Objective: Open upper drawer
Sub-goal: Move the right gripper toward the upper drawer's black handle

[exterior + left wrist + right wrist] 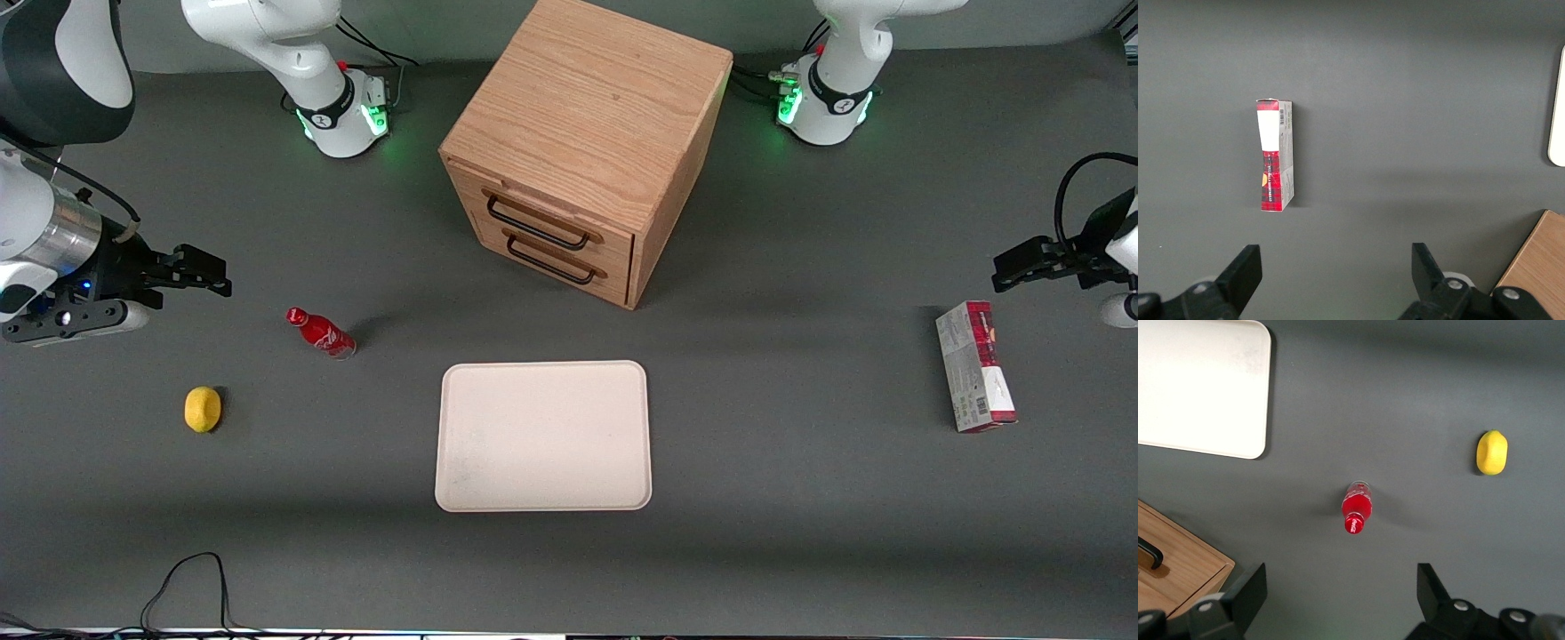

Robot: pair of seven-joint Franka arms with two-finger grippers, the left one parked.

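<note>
While the hand (191, 271) hangs with its fingers spread, holding nothing, at the working arm's edge of the bench (800, 533), a lemon (203, 409) and a red bottle (321, 332) stand near it. The upper drawer (544, 220), shut, sits well apart from the hand, with bare bench between.

The end effector (209, 271), fingers spread, hovers at the working arm's end; bare desk (373, 231) reaches to the upper drawer (544, 220). A bottle (321, 332) stands nearer the camera.
</note>
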